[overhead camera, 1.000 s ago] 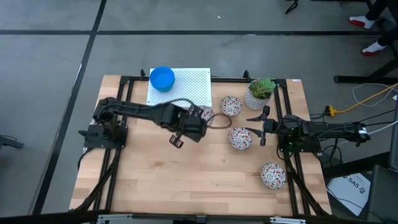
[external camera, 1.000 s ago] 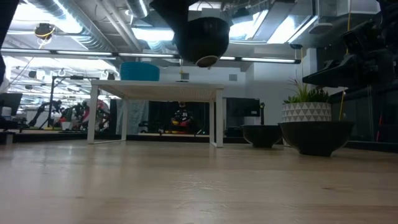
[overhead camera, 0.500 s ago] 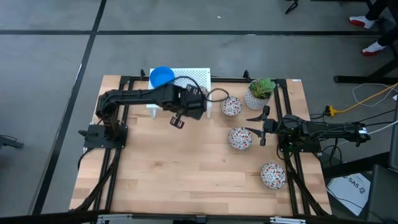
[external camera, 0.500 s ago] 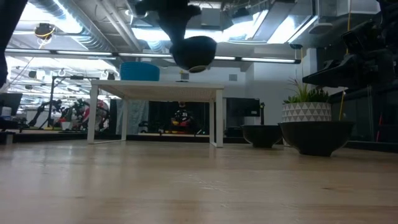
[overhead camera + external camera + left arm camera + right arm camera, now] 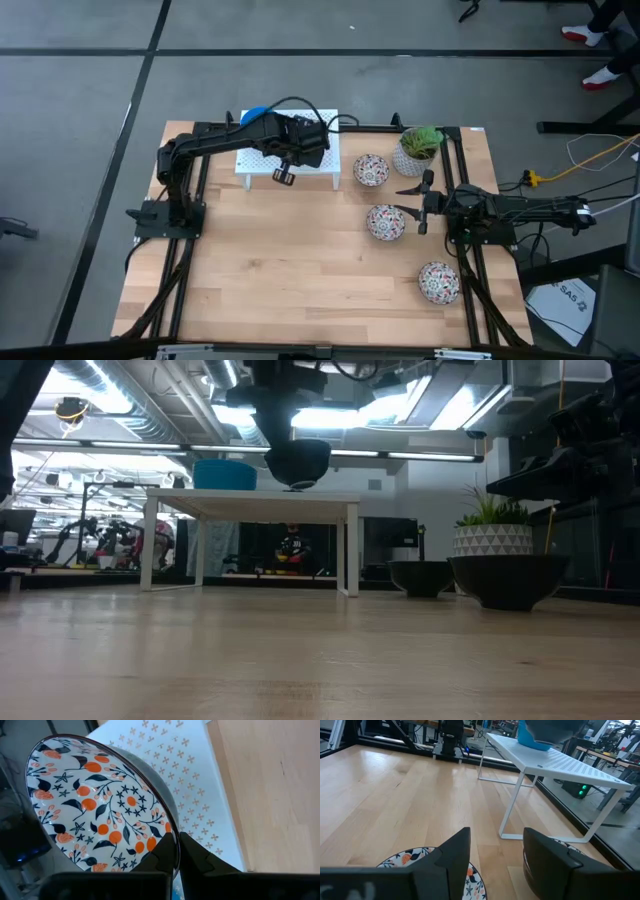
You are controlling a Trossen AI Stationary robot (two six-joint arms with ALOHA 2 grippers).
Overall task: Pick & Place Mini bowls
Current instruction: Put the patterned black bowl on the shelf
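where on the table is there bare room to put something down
The wooden tabletop is bare across its near and middle part, left of the floral bowls by the waiting right gripper. The far edge is crowded: white shelf, plant pot, and the left gripper holding a floral bowl above the shelf.

The table (image 5: 300, 270) is pale wood with black rails along its sides, and a small white perforated stand (image 5: 310, 135) sits on it at the far edge, bearing a blue bowl (image 5: 252, 114) at the corner farthest from the potted plant (image 5: 418, 148). Three floral bowls rest directly on the wood: one (image 5: 371, 169) between the stand and the plant, a second (image 5: 386, 222) nearer than the plant, and a third (image 5: 439, 281) nearest of all, well apart from the stand.
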